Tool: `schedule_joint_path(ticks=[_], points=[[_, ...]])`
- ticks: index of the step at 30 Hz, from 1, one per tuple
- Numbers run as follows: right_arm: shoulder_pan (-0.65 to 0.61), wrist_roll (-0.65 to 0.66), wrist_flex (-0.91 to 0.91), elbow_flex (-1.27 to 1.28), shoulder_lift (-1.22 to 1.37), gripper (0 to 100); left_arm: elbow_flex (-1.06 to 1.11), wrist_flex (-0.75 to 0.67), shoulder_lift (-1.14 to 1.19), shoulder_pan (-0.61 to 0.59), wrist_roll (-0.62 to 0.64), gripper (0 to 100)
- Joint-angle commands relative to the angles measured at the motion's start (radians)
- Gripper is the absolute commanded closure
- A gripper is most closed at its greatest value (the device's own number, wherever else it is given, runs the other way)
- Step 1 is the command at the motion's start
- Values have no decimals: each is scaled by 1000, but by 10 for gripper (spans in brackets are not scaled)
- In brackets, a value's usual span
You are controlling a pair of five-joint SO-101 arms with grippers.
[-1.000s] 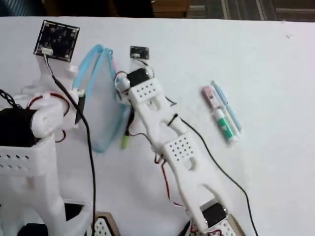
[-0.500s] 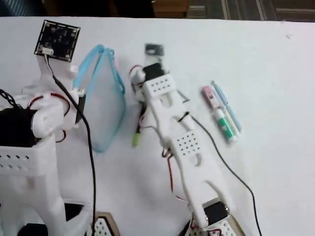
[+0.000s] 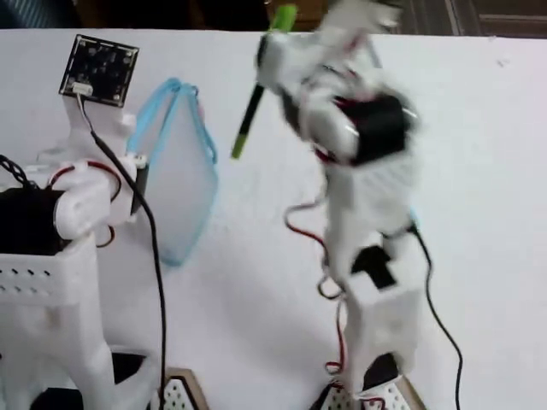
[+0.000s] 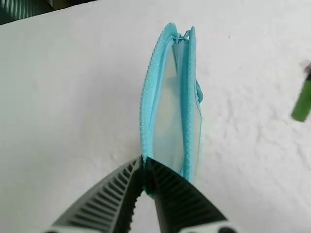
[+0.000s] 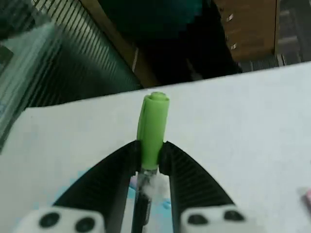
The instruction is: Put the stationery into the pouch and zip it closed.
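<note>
A light-blue mesh pouch stands on its edge on the white table, its zipper open along the top. My left gripper is shut on the pouch's near end, as its wrist view shows with the pouch stretching away from the gripper. My right gripper hangs high over the table, to the right of the pouch, shut on a green-capped black pen that slants downward. Its own wrist view has the pen sticking out past the gripper. The pen's green end also shows off to the pouch's side.
A black square board with a cable sits above the left arm. The raised right arm covers the table area to the pouch's right. The table's far edge runs along the back, with dark furniture behind it.
The right arm has drawn away from the pouch to the right and swung up high, carrying the green pen off the table. The left gripper and the pouch have stayed put.
</note>
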Motion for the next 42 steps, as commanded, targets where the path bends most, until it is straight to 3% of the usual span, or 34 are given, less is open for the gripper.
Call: schedule_joint_path(ticks=[1,6,14,17,20,26,32,36,42], points=[[7,104,19,29,-171,981,15,5,64,4,0,976],[7,138,19,339,-415,981,15,5,62,4,0,976],[7,210,-4,1165,-816,981,15,5,59,4,0,976],[7,250,-147,1410,-889,981,15,5,61,4,2,976],[5,213,-414,1570,-923,981,15,3,64,4,2,976],[-65,8,-963,1637,-906,981,15,3,65,4,2,976],[-137,-2,-1420,1637,-845,981,15,3,65,4,2,976],[-203,118,-1531,1637,-769,981,15,3,65,4,2,976],[-243,135,-1534,1580,-707,981,15,3,65,4,2,976]])
